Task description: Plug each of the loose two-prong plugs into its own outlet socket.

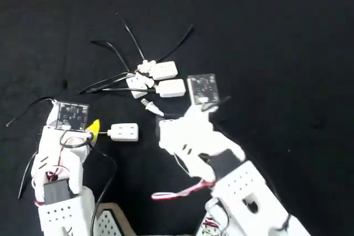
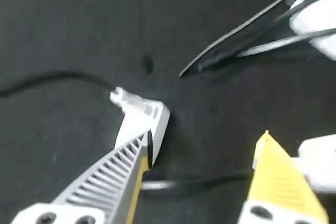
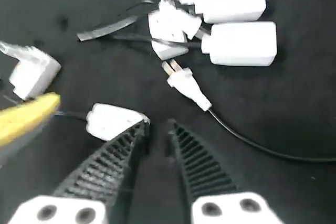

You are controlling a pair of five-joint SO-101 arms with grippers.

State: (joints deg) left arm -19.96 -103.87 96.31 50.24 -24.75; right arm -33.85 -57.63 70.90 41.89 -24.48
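My right gripper hangs narrowly parted and empty just beside the lone outlet socket. My left gripper is spread wide and empty on its other side. Beyond that socket lies the loose two-prong plug, probably light, rigid and slick. I'd pinch its flat body, not the cord.

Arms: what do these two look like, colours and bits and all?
The left arm and right arm are white plastic, with red and black cables. The left has one yellow finger and one grey ribbed finger; the right's fingers are dark and ribbed.
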